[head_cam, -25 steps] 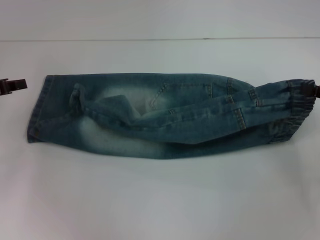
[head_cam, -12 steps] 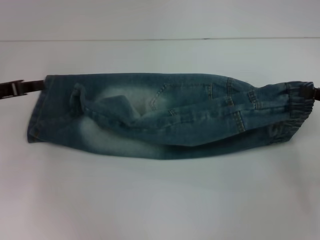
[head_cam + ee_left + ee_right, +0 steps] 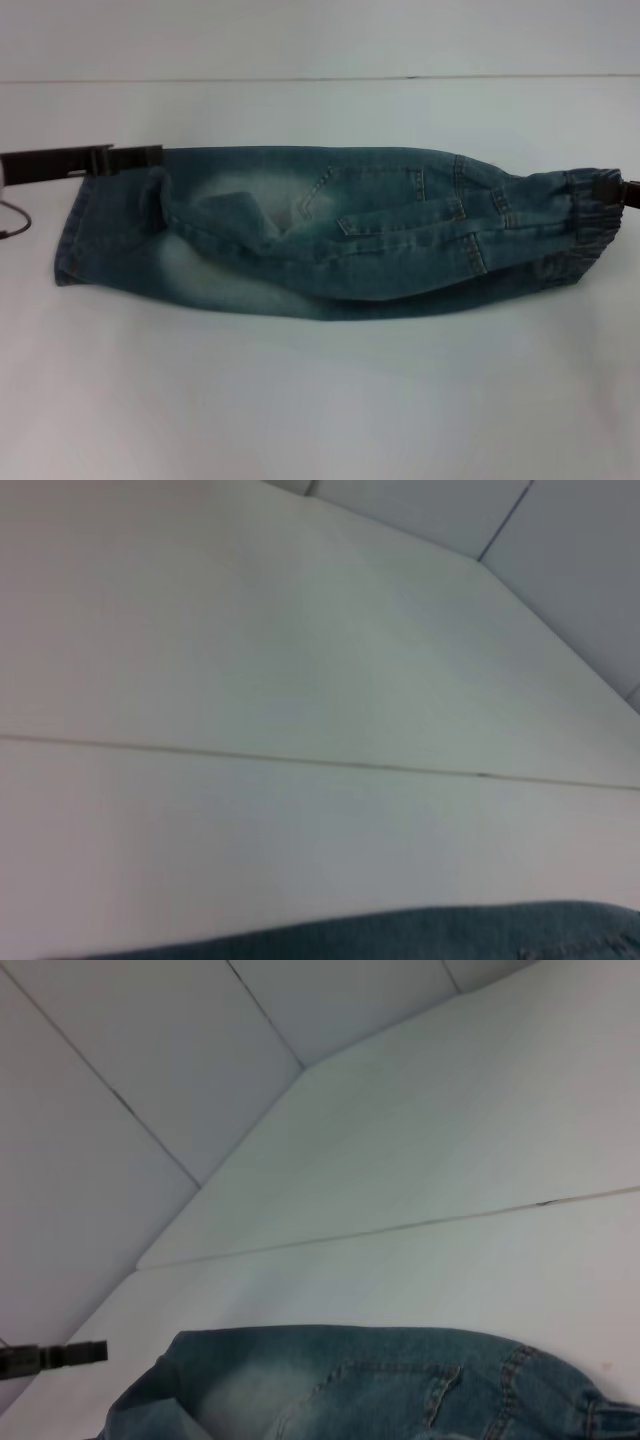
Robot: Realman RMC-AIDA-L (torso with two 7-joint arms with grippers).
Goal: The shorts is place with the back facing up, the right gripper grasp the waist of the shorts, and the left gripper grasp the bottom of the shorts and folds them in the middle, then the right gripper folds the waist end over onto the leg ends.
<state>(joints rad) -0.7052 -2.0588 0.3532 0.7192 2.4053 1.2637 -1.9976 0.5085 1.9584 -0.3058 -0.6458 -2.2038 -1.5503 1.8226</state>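
Presently, one item on the white desk (image 3: 320, 400): the shorts (image 3: 330, 235), faded blue denim, partly doubled lengthwise into a long strip lying across the desk, a back pocket seam showing on the upper layer. The waist of the shorts (image 3: 590, 215), the puckered elastic band, forms the end of the strip on the robot's right; the bottom of the shorts (image 3: 75, 235), with the lower leg's straight stitched hem, forms the opposite end. Left gripper (image 3: 130, 156): a dark bar reaching in over the far corner of the hem end, lying at the far edge of the denim; its jaws are parted, but whether they have cloth between them cannot be told. Right gripper (image 3: 628, 190): only a dark tip shows, touching the outer edge of the waistband; its jaws and any hold on the band likewise cannot be told. Left wrist view: bare desk with a sliver of denim at the edge. Right wrist view: the far edge of the shorts, with the left gripper seen small beyond the hem end. Step in hand, as judged: the middle fold is unfinished, and the upper leg lies bunched short of the lower leg's hem. Next move calls for the left gripper to take the end of the bunched upper leg and draw it straight over the lower leg.
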